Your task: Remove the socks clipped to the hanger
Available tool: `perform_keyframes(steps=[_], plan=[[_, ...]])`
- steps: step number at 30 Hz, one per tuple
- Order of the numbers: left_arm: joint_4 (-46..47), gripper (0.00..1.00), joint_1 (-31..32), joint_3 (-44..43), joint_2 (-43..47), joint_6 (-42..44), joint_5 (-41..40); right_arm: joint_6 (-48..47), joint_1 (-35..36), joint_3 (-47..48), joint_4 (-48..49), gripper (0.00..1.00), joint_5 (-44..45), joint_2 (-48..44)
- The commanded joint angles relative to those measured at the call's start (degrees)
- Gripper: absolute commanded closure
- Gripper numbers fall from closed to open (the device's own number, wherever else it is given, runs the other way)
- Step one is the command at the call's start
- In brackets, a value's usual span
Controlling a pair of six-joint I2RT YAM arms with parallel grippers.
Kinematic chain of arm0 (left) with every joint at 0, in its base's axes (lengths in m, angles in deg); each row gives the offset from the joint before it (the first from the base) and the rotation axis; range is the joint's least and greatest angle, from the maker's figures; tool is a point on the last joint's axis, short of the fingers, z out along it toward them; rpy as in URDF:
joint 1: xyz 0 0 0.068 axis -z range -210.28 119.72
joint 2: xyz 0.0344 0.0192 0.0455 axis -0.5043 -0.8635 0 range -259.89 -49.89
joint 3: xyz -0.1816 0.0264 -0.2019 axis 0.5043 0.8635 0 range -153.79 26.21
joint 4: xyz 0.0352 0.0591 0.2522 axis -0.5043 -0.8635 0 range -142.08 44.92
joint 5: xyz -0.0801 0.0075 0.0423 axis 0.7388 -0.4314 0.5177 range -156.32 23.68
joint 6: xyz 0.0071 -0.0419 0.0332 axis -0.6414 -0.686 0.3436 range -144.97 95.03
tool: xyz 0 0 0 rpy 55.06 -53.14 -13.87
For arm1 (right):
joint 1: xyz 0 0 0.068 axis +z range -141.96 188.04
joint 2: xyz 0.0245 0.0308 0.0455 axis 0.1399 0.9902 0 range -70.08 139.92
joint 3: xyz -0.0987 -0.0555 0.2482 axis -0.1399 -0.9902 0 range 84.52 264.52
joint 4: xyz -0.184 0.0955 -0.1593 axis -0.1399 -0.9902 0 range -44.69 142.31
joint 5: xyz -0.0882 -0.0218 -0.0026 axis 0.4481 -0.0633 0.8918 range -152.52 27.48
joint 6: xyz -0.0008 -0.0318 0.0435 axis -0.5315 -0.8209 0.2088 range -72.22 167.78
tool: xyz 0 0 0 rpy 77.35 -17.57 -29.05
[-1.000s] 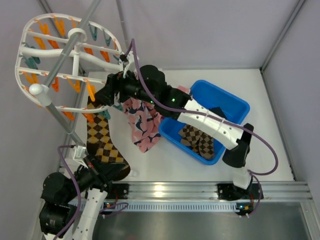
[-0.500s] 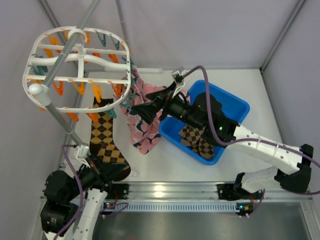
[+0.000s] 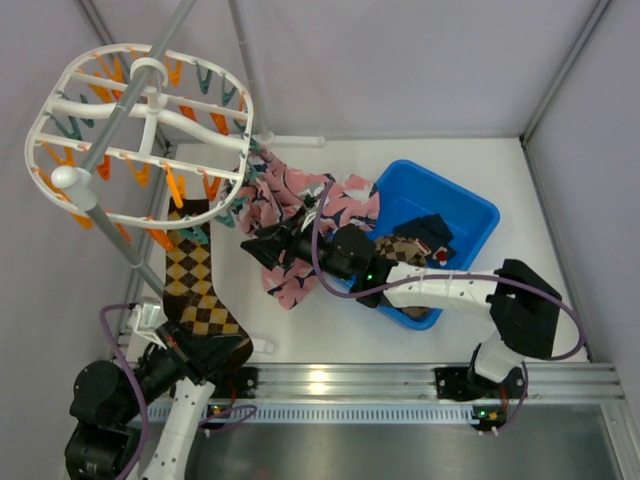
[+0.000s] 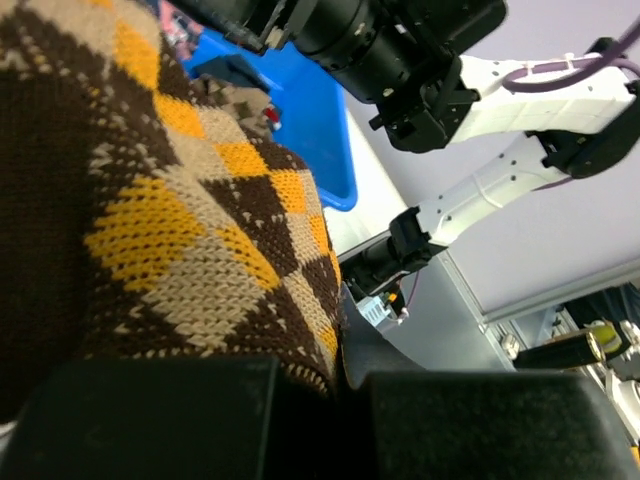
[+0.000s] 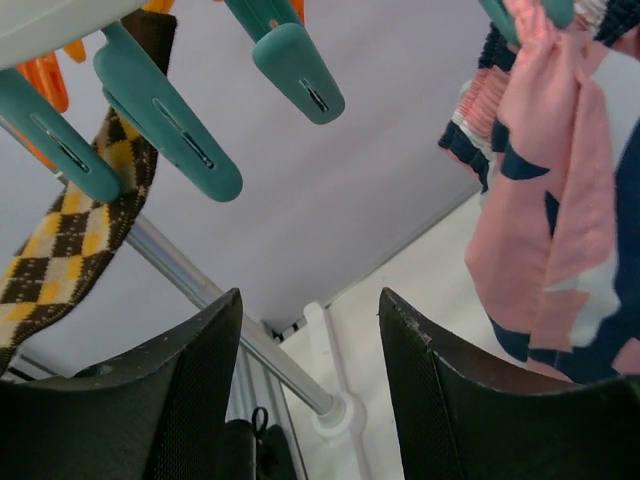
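The white hanger (image 3: pixel 140 125) with orange and teal clips hangs on a grey pole at the upper left. A brown checkered sock (image 3: pixel 195 285) hangs from it. My left gripper (image 3: pixel 212 350) is shut on that sock's toe, and the sock (image 4: pixel 150 220) fills the left wrist view above the shut gripper (image 4: pixel 345 372). Pink socks (image 3: pixel 290 205) with navy marks are clipped at the hanger's right edge. My right gripper (image 3: pixel 256 246) is open just below the clips, left of the pink socks. In its wrist view the gripper (image 5: pixel 310 335) holds nothing, under teal clips (image 5: pixel 170 135), with a pink sock (image 5: pixel 560 220) to the right.
A blue bin (image 3: pixel 470 215) at the right holds checkered and dark navy socks. The grey pole (image 3: pixel 120 235) slants down to a white foot near the left arm's base. Grey walls close in the table on three sides.
My right gripper left the hanger's right edge, swung out towards the bin, then came back low beside the pink socks with its jaws narrower. The hanger has swung. The left gripper kept its grip.
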Motion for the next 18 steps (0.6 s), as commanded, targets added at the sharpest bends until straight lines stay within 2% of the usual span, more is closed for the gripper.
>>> perform_keyframes(steps=[1, 5, 12, 18], plan=[[-5.37, 1.0, -0.37, -0.26, 0.36, 0.63, -4.34, 2.13, 1.1, 1.83, 19.9, 0.46, -3.45, 3.51], [-7.57, 1.0, -0.37, 0.45, 0.35, -0.24, -8.48, 2.83, 1.54, 5.6, 25.56, 0.46, -4.94, 10.79], [-7.4, 1.0, -0.37, -0.17, 0.18, -0.33, -6.55, 3.37, 1.63, 18.08, 29.69, 0.45, -9.34, 20.47], [-8.1, 1.0, -0.37, 0.1, 0.27, 0.89, -5.84, 2.48, 1.45, 18.45, 36.89, 0.46, -8.99, 22.33]])
